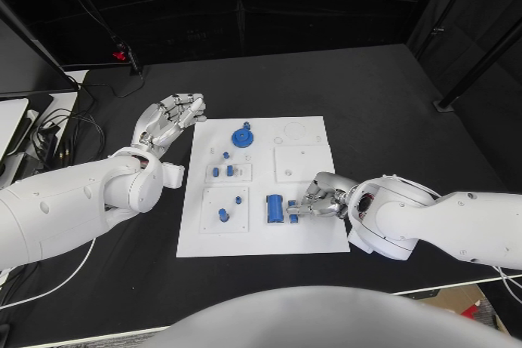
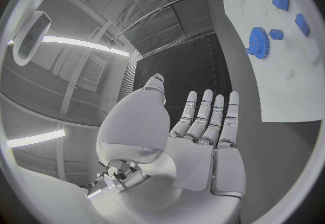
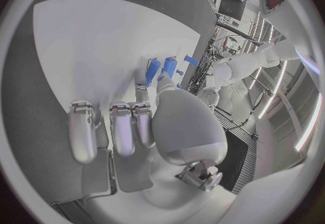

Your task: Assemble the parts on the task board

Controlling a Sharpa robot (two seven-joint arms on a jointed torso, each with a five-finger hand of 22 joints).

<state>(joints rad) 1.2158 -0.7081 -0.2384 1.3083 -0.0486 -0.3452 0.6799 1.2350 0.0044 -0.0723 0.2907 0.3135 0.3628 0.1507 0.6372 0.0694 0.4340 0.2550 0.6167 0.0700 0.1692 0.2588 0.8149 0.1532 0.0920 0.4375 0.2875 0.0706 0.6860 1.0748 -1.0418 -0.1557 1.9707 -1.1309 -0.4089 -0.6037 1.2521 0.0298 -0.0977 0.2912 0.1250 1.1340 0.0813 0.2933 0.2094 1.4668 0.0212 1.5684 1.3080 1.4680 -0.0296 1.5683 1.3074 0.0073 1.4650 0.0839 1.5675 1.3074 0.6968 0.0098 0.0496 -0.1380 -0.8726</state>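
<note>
Looking down from the head view, you are seeing the task board [image 1: 265, 238] lying mid-table, with the left hand [image 1: 174, 115] hovering flat beside its far left corner, fingers spread and holding nothing. The right hand [image 1: 317, 198] is reaching onto the board's right side, fingertips touching a small blue part [image 1: 293, 210] just beside a blue cylinder [image 1: 276, 208]. A blue gear [image 1: 244, 137] is sitting near the far edge.

Switching to the left wrist view, you are watching the left hand [image 2: 196, 132] lying extended and empty over the black table [image 2: 179, 72], the gear [image 2: 257, 43] well apart.

Moving to the right wrist view, the right hand [image 3: 145, 126] is touching the small part [image 3: 164, 74] with the thumb.

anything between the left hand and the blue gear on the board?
No. In the head view only bare black table and bare white task board separate the left hand from the blue gear.
</note>
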